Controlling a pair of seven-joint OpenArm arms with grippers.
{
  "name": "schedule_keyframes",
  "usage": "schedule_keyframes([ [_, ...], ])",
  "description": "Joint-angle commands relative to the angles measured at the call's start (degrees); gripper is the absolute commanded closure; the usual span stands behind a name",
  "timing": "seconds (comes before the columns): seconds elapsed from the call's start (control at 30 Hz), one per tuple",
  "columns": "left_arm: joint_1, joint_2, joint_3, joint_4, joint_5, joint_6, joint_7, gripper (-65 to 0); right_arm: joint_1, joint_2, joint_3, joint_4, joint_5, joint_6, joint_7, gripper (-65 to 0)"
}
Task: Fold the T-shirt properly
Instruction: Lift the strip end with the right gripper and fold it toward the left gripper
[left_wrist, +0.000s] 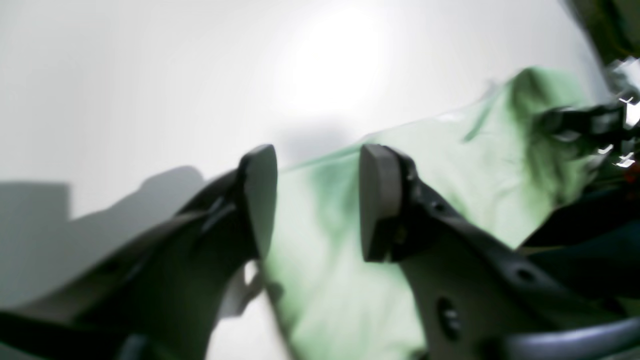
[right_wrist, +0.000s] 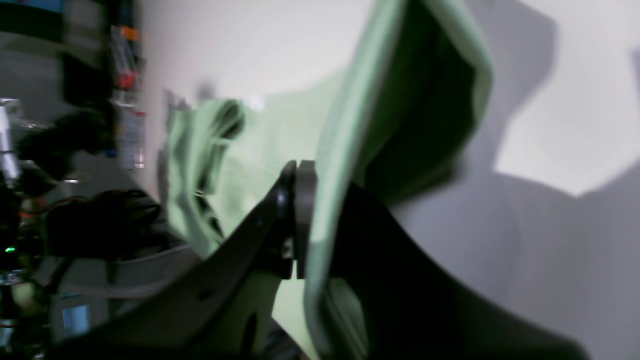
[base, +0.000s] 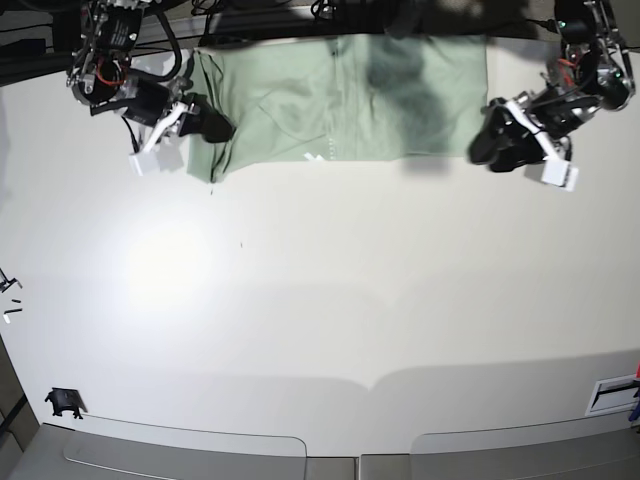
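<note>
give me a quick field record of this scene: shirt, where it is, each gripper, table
garment: mint-green T-shirt, partly folded
position: far edge of the white table, between the two arms
right gripper: shut on the T-shirt's edge, fabric lifted beside it
left gripper: jaws apart at the opposite end of the T-shirt, fabric showing between them, nothing clamped
image quality: both wrist views blurred

Your base camera hangs overhead, looking straight down on the white table (base: 320, 330) from far off. Each wrist camera sits just behind its own fingers, skimming low across the tabletop. At twelve o'clock lies the T-shirt (base: 350, 95), the part all three views share: the left wrist meets it from three o'clock, the right wrist from nine o'clock.
</note>
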Motion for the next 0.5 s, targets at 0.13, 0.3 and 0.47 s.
schedule_keyframes([
  [0.13,5.6,-4.6,-6.4,1.0,2.7,-0.5,-0.6,0.0,4.1,0.4,0.3,2.4,12.6,2.0,-1.4,0.0],
  [0.3,12.2,-5.5,-7.5,0.7,13.1,-0.5,-5.6,0.0,3.7,-4.3,0.2,8.9,16.4,2.0,-1.4,0.0],
  [0.47,15.8,-5.1,-7.4,0.6,14.2,1.3,-8.9,0.0,1.5,-11.8,-5.4,15.8,16.4,2.0,-1.4,0.0],
])
